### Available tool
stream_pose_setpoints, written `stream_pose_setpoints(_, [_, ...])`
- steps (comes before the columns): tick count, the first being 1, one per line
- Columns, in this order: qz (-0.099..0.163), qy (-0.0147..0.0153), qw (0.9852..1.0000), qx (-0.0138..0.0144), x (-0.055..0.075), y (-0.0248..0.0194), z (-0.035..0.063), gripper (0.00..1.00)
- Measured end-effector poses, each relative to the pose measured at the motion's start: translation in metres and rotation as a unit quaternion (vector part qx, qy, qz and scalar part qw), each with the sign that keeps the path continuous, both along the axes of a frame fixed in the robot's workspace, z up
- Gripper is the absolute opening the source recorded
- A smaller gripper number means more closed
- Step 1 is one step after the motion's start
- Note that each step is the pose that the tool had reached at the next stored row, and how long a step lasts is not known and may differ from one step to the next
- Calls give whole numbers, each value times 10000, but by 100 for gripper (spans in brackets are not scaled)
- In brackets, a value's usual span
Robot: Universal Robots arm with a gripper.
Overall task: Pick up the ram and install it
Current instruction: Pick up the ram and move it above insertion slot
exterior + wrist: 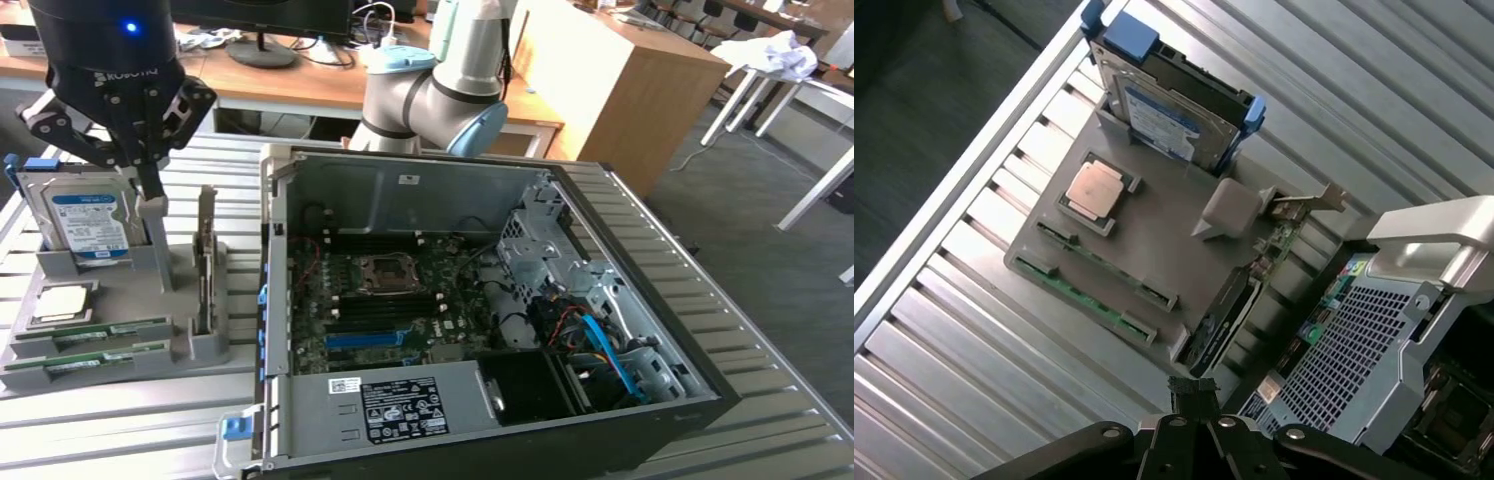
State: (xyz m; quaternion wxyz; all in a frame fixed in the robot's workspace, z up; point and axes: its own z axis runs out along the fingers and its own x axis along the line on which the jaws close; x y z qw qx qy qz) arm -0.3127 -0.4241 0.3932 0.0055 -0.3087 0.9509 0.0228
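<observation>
Slatted desk (120,425), ram (91,361) untouched in its tray (131,298). Gripper (150,195) hovers above, shut and empty; grabbing needs it opened and aligned.

Robotics lab: arm (430,95), wooden desks (627,70)

Claw (151,188) hangs vertical, fingers (1182,392) pinched together; arm (430,98) folded at elbow, forearm rising upward.

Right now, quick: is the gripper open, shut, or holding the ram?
Gripper: fingers shut, nothing seen between them; the ram lies in the grey holder.
</observation>
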Motion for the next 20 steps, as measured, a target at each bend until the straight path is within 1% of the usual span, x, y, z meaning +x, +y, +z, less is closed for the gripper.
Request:
stream_pose_setpoints(10, [220, 0, 9998, 0, 0, 0, 0, 11])
stream_pose_setpoints(20, [440, 0, 9990, 0, 0, 0, 0, 11])
